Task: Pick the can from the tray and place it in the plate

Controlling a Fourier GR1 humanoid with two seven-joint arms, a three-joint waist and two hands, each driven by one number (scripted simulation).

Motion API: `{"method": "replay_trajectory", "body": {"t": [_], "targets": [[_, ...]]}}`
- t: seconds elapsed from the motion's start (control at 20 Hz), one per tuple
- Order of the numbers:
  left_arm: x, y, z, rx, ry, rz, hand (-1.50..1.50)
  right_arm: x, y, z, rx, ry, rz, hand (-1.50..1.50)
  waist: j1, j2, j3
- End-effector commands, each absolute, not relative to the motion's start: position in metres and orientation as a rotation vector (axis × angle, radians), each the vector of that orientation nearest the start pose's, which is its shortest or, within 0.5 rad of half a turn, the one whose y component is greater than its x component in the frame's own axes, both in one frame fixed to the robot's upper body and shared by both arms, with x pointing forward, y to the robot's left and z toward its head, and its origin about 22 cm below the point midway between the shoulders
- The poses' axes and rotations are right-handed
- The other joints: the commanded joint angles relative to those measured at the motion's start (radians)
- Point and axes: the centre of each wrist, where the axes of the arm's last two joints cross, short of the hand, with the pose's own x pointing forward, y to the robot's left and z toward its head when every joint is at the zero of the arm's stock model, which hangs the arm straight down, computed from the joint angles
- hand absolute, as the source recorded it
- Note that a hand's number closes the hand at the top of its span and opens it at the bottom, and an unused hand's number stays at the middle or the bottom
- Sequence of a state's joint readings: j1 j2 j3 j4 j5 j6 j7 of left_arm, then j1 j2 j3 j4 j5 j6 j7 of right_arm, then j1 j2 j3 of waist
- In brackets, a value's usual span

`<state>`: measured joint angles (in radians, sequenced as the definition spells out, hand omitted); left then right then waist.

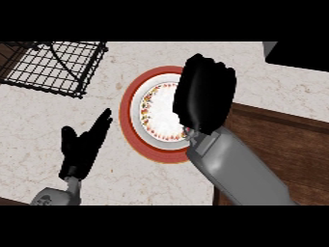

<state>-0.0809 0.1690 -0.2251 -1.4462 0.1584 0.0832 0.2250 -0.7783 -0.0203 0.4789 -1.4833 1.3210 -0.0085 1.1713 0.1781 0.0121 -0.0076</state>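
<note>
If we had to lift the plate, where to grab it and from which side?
Probably take the plate by its red rim at the left edge, coming from the left. It lies flat on the counter, so only the rim offers an edge to pinch. The right hand covers its right part, while the left rim is bare and nearest the open left hand.

Red-rimmed white plate (142,99); black hands

The right hand (205,94) hangs over the plate (135,126), covering its right half. Bare table (32,120) lies between the plate and the left hand (83,144). A wire basket (42,62) fills the table's far left corner.
</note>
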Motion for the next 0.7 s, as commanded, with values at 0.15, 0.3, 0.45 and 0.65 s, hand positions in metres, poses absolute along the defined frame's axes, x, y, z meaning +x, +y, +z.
{"method": "replay_trajectory", "body": {"t": [0.15,0.3,0.45,0.65], "targets": [[0.252,0.208,-0.019,-0.093,-1.214,-0.161,0.00,0.312,-0.024,0.194,-1.464,-1.380,0.084,1.50,-0.002,0.008,0.003],[0.255,0.204,-0.016,-0.098,-1.219,-0.172,0.00,0.312,-0.024,0.201,-1.480,-1.423,-0.008,1.50,-0.006,0.009,0.006],[0.253,0.209,-0.019,-0.080,-1.209,-0.156,0.00,0.316,-0.028,0.190,-1.560,-1.385,-0.048,1.50,-0.020,0.009,0.005],[0.251,0.208,-0.018,-0.071,-1.224,-0.132,0.00,0.324,-0.038,0.177,-1.647,-1.353,-0.094,1.50,-0.037,0.008,0.007]]}}
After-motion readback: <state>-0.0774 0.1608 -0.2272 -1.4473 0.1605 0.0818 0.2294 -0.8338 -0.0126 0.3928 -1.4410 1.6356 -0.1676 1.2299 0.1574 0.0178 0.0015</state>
